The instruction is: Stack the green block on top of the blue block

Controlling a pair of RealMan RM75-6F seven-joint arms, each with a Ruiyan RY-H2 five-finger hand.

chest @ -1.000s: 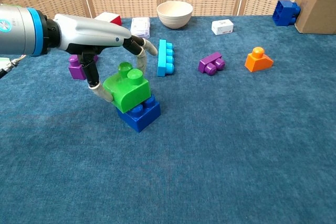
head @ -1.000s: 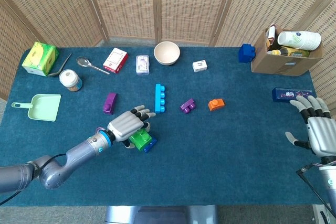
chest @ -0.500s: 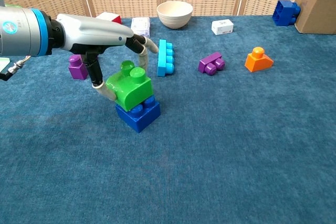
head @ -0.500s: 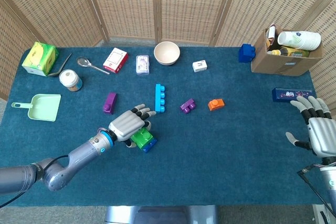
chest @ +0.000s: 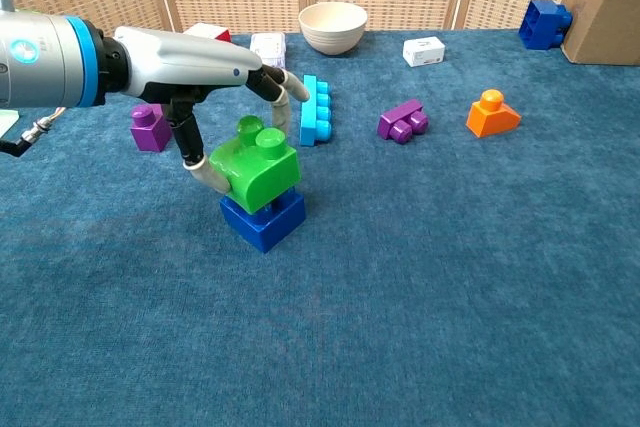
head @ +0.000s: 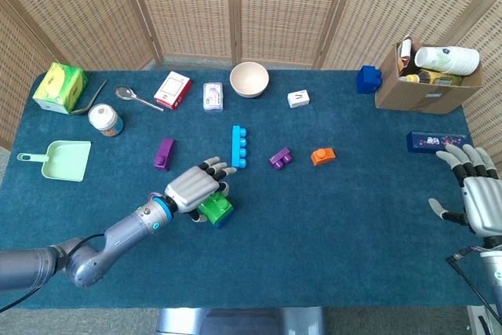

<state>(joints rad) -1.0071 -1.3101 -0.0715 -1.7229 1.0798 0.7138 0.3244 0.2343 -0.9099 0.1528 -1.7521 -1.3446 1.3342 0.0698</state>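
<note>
Nearest the robot, on the blue cloth table, the green block sits tilted on top of the blue block, and the left hand has it pinched between thumb and a fingertip, other fingers reaching over it! Just beyond the stack lies the long light-blue brick, with the purple brick and orange piece off to its right. Far right of the stack, the right hand hovers with fingers spread, holding nothing.

light: bright, even; shadows: soft, faint; focus: sharp; glare: none
</note>
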